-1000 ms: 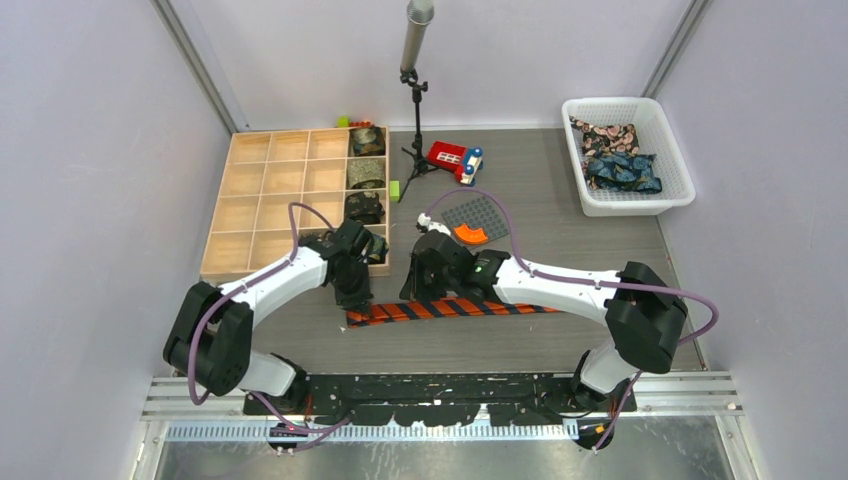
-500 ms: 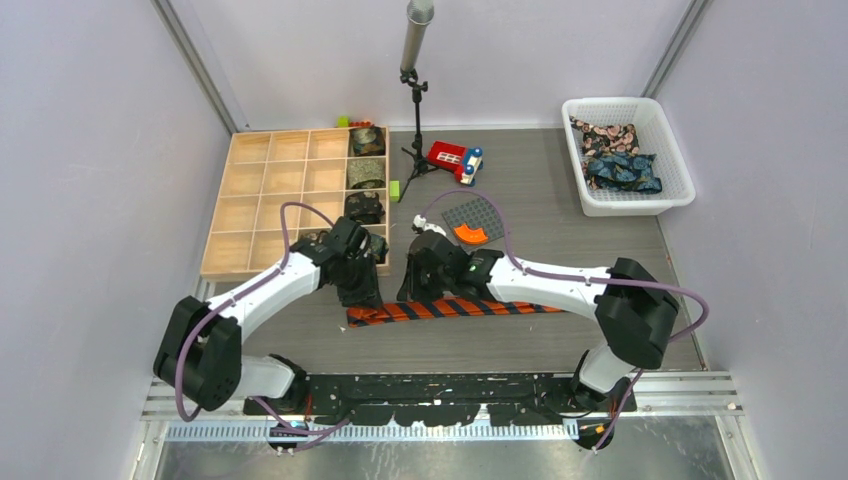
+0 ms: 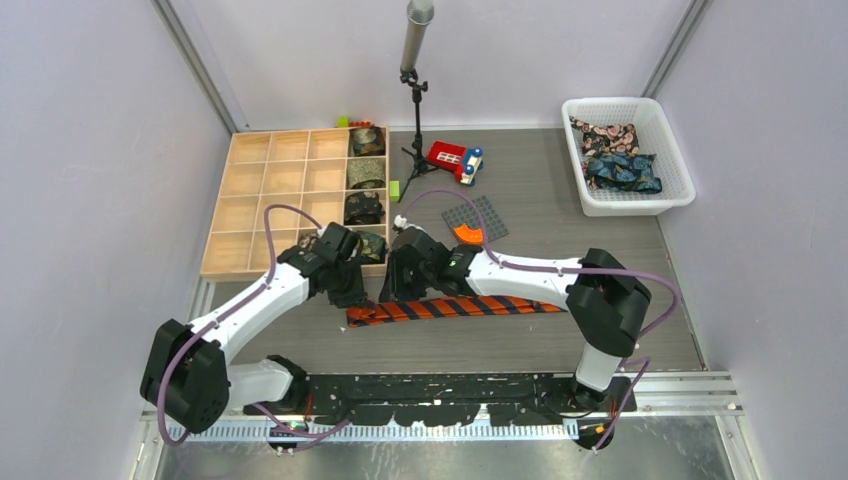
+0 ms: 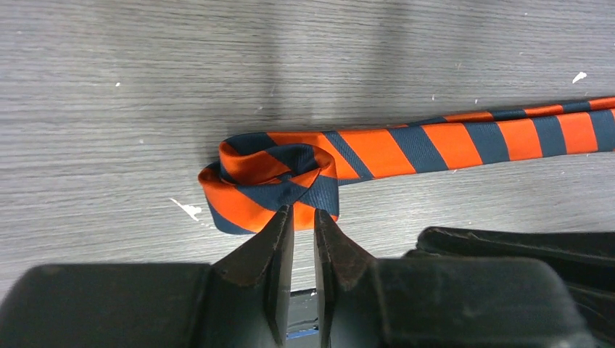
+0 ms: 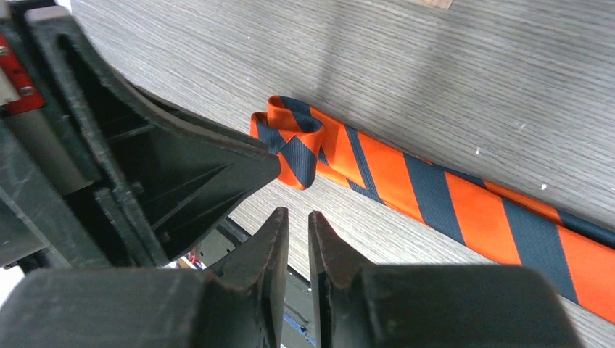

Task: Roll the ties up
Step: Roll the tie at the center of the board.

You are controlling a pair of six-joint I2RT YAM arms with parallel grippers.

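An orange-and-black striped tie (image 3: 470,306) lies flat across the table in front of the arms, its left end curled into a small loose roll (image 4: 270,181). My left gripper (image 4: 301,214) hovers at the roll's near edge. Its jaws stand a narrow gap apart with nothing between them. My right gripper (image 5: 294,216) is just short of the same roll (image 5: 294,141), slightly open and empty, with the left gripper's black body (image 5: 145,181) close beside it. In the top view both grippers (image 3: 356,292) (image 3: 392,288) meet over the tie's left end. More patterned ties (image 3: 620,170) lie in a white basket (image 3: 676,190).
A wooden compartment box (image 3: 260,200) at the left holds rolled dark ties (image 3: 366,174) in its right column. Behind the arms are a grey studded plate (image 3: 480,212) with an orange piece (image 3: 467,235), a red toy car (image 3: 455,158) and a microphone stand (image 3: 414,90).
Both grippers were shut a second ago and now stand slightly apart. The right arm shifted slightly left, bringing the right gripper to the tie's rolled end.
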